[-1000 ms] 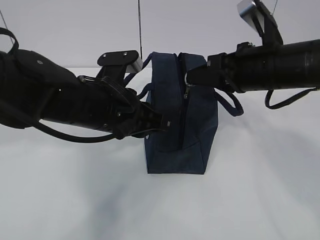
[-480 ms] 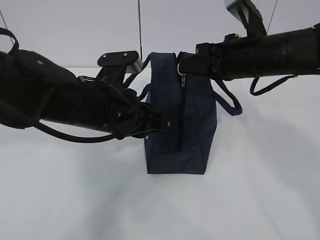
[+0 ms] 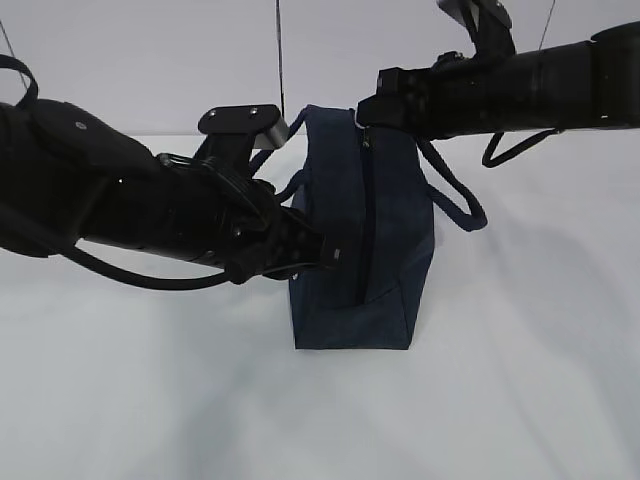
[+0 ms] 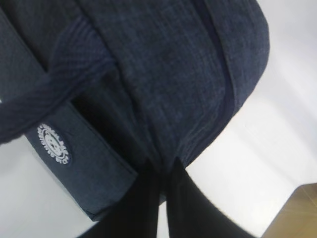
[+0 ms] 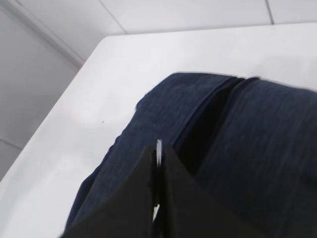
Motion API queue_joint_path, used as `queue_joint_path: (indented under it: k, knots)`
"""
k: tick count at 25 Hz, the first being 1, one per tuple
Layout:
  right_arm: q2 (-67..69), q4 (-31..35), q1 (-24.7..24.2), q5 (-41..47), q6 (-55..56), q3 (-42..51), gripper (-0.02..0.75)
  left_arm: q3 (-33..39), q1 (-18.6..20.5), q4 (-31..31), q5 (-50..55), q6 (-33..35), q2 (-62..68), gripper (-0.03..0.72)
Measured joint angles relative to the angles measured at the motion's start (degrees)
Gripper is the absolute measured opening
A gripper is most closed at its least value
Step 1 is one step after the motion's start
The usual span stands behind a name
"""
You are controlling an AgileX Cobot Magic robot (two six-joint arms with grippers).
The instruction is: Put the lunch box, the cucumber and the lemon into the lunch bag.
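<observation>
The dark navy lunch bag (image 3: pixel 360 250) stands upright on the white table, its zipper line facing the exterior view. My left gripper (image 3: pixel 335 250) is shut on a fold of the bag's side fabric; the left wrist view shows the fingers (image 4: pixel 148 183) pinching navy cloth next to the white round logo (image 4: pixel 53 144). My right gripper (image 3: pixel 368 112) is at the bag's top edge, shut on the metal ring pull (image 5: pixel 158 149) of the zipper. The lunch box, the cucumber and the lemon are out of view.
White table (image 3: pixel 520 380) all round the bag. Two loop handles hang from the bag, one to the right (image 3: pixel 460 195). A wall stands behind the table. The left arm's bulk (image 3: pixel 130 210) fills the left side.
My right gripper has moved level along the top of the bag with the ring pull. The left arm has held still.
</observation>
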Motion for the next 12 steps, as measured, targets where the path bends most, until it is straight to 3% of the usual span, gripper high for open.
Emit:
queue_joint_path:
  k: [12]
  knots:
    - [6.2,0.6,0.0,-5.4,0.0,-8.6,0.001,0.0,0.0,1.9,1.0,0.0,0.0,-0.009]
